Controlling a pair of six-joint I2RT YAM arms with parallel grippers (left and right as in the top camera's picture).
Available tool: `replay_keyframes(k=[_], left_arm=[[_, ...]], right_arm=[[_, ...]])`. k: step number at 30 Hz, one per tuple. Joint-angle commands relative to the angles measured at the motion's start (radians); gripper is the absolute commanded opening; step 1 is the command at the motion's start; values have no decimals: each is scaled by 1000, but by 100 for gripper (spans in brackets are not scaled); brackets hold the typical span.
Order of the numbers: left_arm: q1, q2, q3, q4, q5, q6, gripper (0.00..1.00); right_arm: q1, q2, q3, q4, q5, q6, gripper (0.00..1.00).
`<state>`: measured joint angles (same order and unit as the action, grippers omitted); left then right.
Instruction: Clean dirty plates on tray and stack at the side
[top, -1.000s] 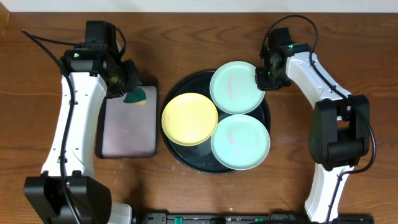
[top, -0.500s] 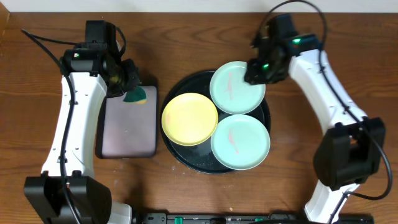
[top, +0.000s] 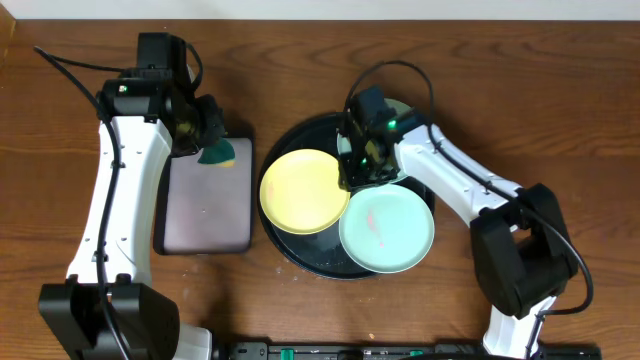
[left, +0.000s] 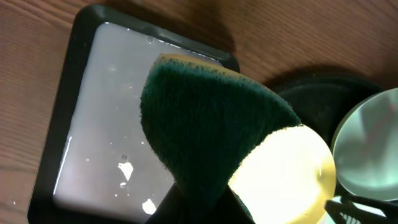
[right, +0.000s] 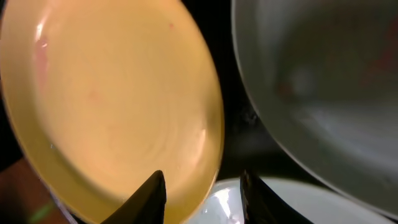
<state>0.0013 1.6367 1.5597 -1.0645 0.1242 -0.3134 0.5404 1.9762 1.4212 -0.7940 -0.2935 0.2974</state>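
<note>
The round black tray (top: 300, 252) holds three plates. The yellow plate (top: 303, 190) lies at its left and one mint plate (top: 388, 228) at its front right. My right arm covers most of the other mint plate (top: 402, 106) at the back. The open right gripper (top: 358, 176) hangs low where the three plates meet. In the right wrist view its jaws (right: 202, 194) straddle the rim of the yellow plate (right: 112, 106), gripping nothing. My left gripper (top: 205, 138) is shut on a green-and-yellow sponge (top: 219, 154) over the grey tray's back right corner; the sponge (left: 211, 118) covers the middle of the left wrist view.
A rectangular grey tray (top: 205, 210) with a black rim and wet patches (left: 106, 124) lies left of the round tray. Bare wooden table surrounds both. My right arm reaches in across the tray's back right.
My right arm swung in from the tray's back right, across the back mint plate, to the tray's middle, with its jaws wider apart. The left arm and sponge stayed still.
</note>
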Motion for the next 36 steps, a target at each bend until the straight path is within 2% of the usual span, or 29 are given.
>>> replay_keyframes(k=[1, 8, 10, 12, 18, 23, 31, 36], left_arm=[[-3, 10, -6, 4, -13, 11, 8], [-3, 10, -6, 4, -13, 11, 7], [-3, 10, -6, 4, -13, 11, 7], [-3, 10, -6, 4, -13, 11, 7], [-3, 10, -6, 4, -13, 11, 7], [-3, 10, -6, 4, -13, 11, 7], [-3, 10, -6, 4, -13, 11, 8], [-3, 10, -6, 4, -13, 10, 8]], right_arm=[[12, 14, -52, 50, 19, 65, 36], [29, 32, -77, 99, 19, 84, 21], [33, 32, -77, 107, 18, 84, 13], [35, 32, -77, 110, 13, 84, 1], [29, -3, -40, 93, 13, 66, 1], [29, -123, -33, 79, 95, 61, 1], [60, -308, -33, 10, 411, 31, 1], [149, -362, -33, -32, 734, 2, 1]])
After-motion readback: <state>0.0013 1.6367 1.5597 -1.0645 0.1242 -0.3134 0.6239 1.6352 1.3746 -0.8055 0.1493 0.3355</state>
